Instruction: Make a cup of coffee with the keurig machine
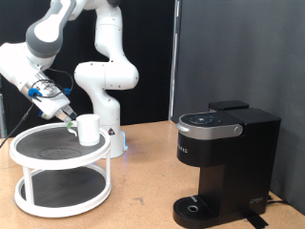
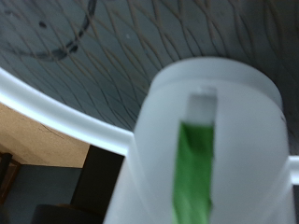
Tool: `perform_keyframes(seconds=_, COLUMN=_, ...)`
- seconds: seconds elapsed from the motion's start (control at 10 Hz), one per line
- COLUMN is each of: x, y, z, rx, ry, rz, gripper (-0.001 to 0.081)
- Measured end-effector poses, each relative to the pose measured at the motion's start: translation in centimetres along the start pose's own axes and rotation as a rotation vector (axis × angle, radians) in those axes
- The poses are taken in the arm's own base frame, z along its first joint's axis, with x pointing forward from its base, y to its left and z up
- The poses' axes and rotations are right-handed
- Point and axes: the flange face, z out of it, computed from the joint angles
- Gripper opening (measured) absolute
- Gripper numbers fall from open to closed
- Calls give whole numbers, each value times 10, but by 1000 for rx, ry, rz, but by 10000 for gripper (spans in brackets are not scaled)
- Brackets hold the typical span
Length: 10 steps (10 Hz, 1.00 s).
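The white cup [image 1: 89, 129] stands upright on the top shelf of a white round rack [image 1: 57, 159], at its edge towards the exterior view's right. My gripper [image 1: 71, 118] is right beside the cup on its left, angled down towards it. In the wrist view the cup [image 2: 238, 121] fills the frame very close, and its handle, with green tape on it, faces the camera. The black keurig machine [image 1: 225, 153] stands on the table at the exterior view's right, lid down, well apart from the cup.
The rack has two tiers with a black mesh top [image 2: 93, 47] and a white rim [image 2: 56, 110]. The wooden table [image 1: 143, 191] lies between rack and machine. The robot's white base [image 1: 105, 86] stands behind the rack. A black curtain is behind.
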Motion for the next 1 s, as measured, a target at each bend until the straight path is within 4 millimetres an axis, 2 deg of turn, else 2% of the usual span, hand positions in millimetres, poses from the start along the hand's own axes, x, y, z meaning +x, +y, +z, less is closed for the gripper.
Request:
perform_keyframes(seconds=0.4, x=4, y=-8, z=14, rx=-21, ry=-17, rz=-6, gripper=734)
perform_keyframes(seconds=0.6, x=5, y=-9, z=15, rx=-22, ry=-21, rz=-15, gripper=707)
perform_keyframes(seconds=0.7, x=5, y=-9, z=15, rx=-22, ry=-21, rz=-19, gripper=525)
perform_keyframes(seconds=0.8, x=5, y=-9, z=15, rx=-22, ry=-21, rz=-24, gripper=525)
perform_keyframes(seconds=0.9, x=5, y=-9, z=15, rx=-22, ry=-21, rz=-29, gripper=342)
perform_keyframes(seconds=1.0, x=5, y=-9, z=15, rx=-22, ry=-21, rz=-31, gripper=205)
